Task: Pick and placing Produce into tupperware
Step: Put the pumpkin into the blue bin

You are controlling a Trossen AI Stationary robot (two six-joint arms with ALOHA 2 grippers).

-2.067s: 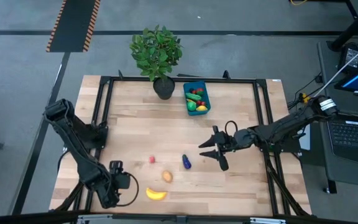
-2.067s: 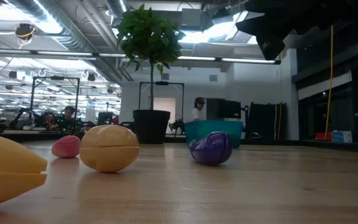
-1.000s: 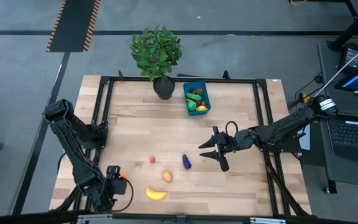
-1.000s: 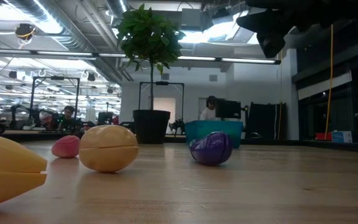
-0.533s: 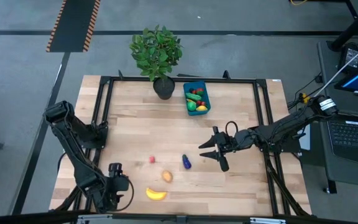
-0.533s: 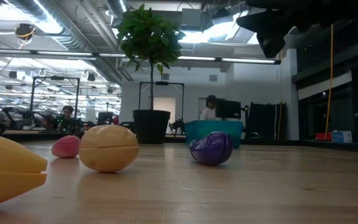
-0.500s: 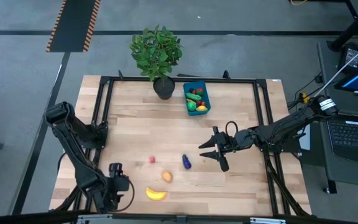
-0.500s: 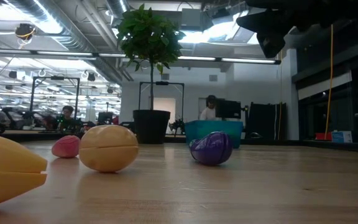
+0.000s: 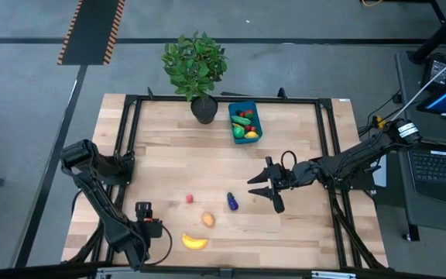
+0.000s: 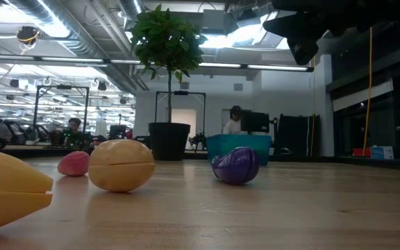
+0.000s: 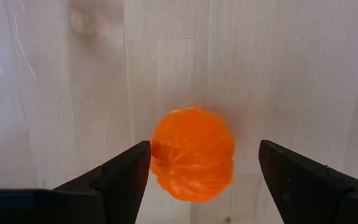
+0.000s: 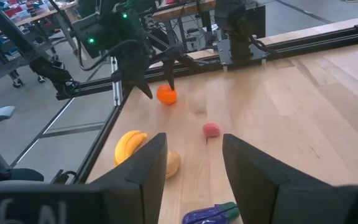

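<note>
The left pincer (image 9: 147, 229), repositioned over the last seconds at the tabletop's (image 9: 300, 232) near-left corner, is now hanging open astride the orange (image 11: 192, 154), likely readying a grasp, while the right pincer (image 9: 263, 191) is waiting open near the eggplant (image 9: 231, 201).

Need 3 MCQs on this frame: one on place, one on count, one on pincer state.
1. Where is the orange?
A. in the tupperware
B. on the table between the left pincer's fingers
C. beside the plant pot

2. How many produce pieces lie loose mid-table near the banana, banana included?
A. two
B. four
C. six

3. The right pincer is:
A. open, empty
B. shut on the eggplant
C. shut on the banana

Key: 1 B, the orange sits inside the left pincer. 2 B, banana, potato, red berry, eggplant. 3 A, the right pincer is spread above the table.
</note>
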